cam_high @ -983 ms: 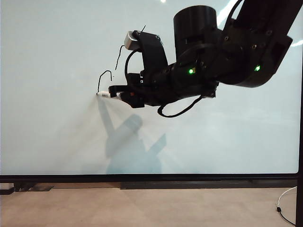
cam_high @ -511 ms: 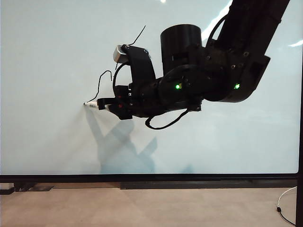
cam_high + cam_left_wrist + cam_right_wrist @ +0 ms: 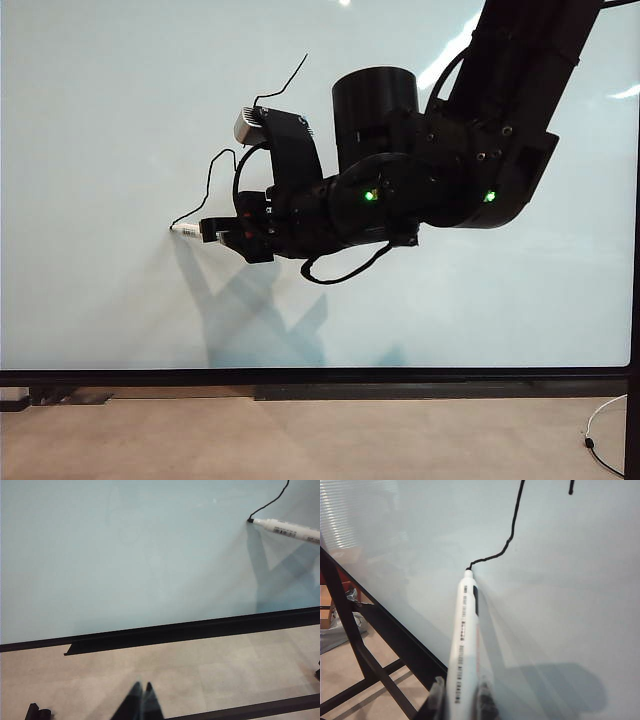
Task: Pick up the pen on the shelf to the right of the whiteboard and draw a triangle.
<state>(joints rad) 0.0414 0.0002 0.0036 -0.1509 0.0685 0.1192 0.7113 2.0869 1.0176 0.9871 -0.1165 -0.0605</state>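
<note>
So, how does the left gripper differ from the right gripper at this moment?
The right gripper is shut on the pen, whose tip touches the whiteboard; the left gripper is shut on nothing. The right gripper is at the board; the left gripper hangs over the floor, away from it. Both point toward the board.

the right gripper (image 3: 222, 236) now sits lower and further left on the whiteboard (image 3: 100, 120) than a second ago. the pen (image 3: 186, 230) tip moves down and left with it. the black line of the triangle (image 3: 205, 185) is longer now and reaches down to the tip.
</note>
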